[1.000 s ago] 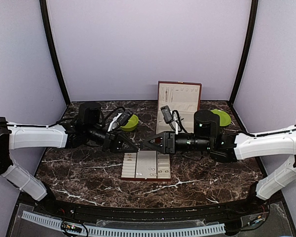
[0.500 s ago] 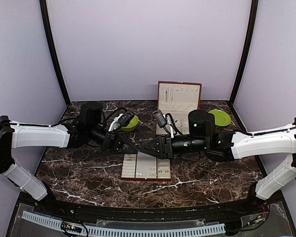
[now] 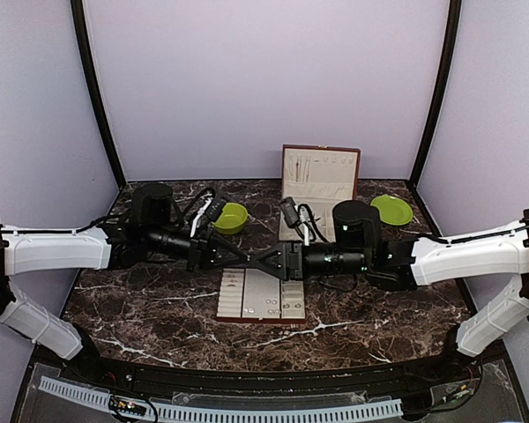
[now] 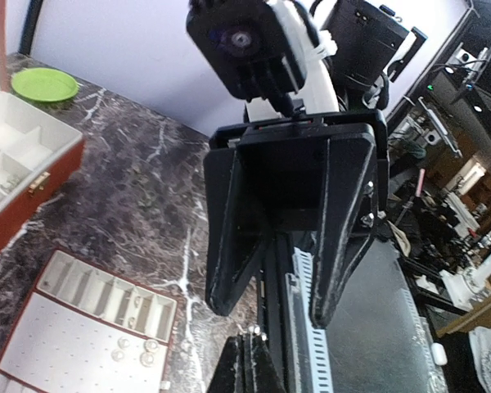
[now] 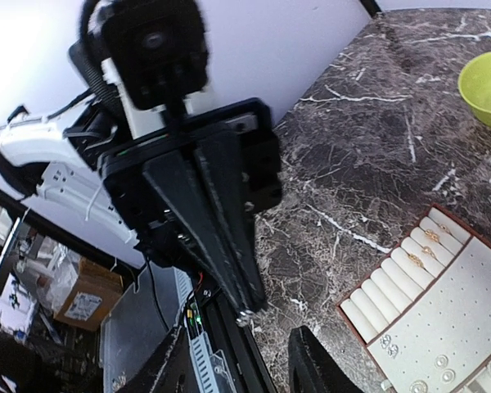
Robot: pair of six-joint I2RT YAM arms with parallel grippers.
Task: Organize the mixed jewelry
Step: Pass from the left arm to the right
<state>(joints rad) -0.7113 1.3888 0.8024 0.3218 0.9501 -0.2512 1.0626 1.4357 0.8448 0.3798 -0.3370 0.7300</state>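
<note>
The parted right hand (image 3: 259,262) has drawn up tip to tip with the shut left hand (image 3: 244,259), suggesting a handover.

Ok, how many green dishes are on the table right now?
2. A bowl sits at the back, left of the open box; a plate sits at the back, right of it. The arms may hide others.

Left gripper (image 3: 247,256) and right gripper (image 3: 266,258) tips nearly meeting above tray (image 3: 263,286), green bowl (image 3: 232,218) behind
</note>
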